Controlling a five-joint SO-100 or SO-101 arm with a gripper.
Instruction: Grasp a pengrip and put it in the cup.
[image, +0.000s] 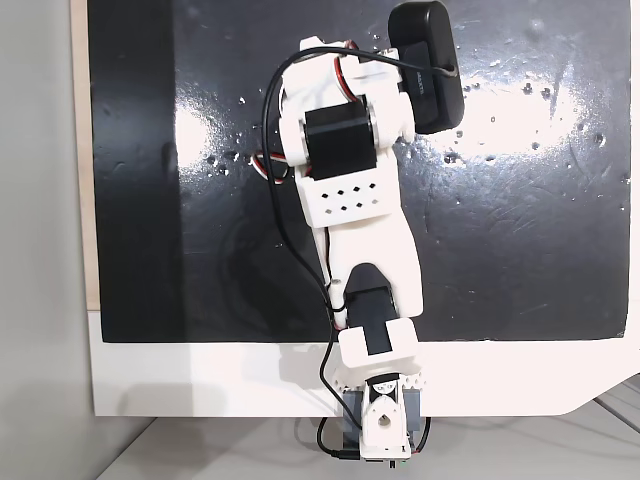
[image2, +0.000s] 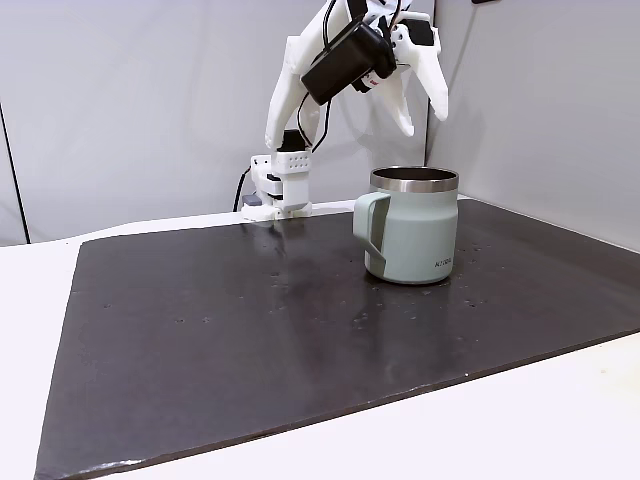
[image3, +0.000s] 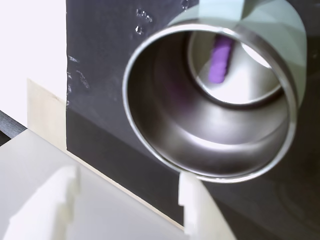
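Observation:
The grey-silver metal cup (image2: 412, 228) stands upright on the black mat, its handle facing left in a fixed view. Looking down into the cup (image3: 165, 150) in the wrist view, I see the light-purple pengrip (image3: 221, 59) lying on the pale inside bottom. My gripper (image2: 424, 122) hangs just above the cup's rim, open, with nothing between its white fingers (image3: 200, 210). In the top-down fixed view my arm (image: 350, 200) covers the cup.
The black mat (image2: 250, 320) lies on a white table (image2: 560, 420), with bare mat in front of and left of the cup. The arm's base (image2: 280, 185) stands at the mat's far edge. A black camera (image: 430, 65) rides on the wrist.

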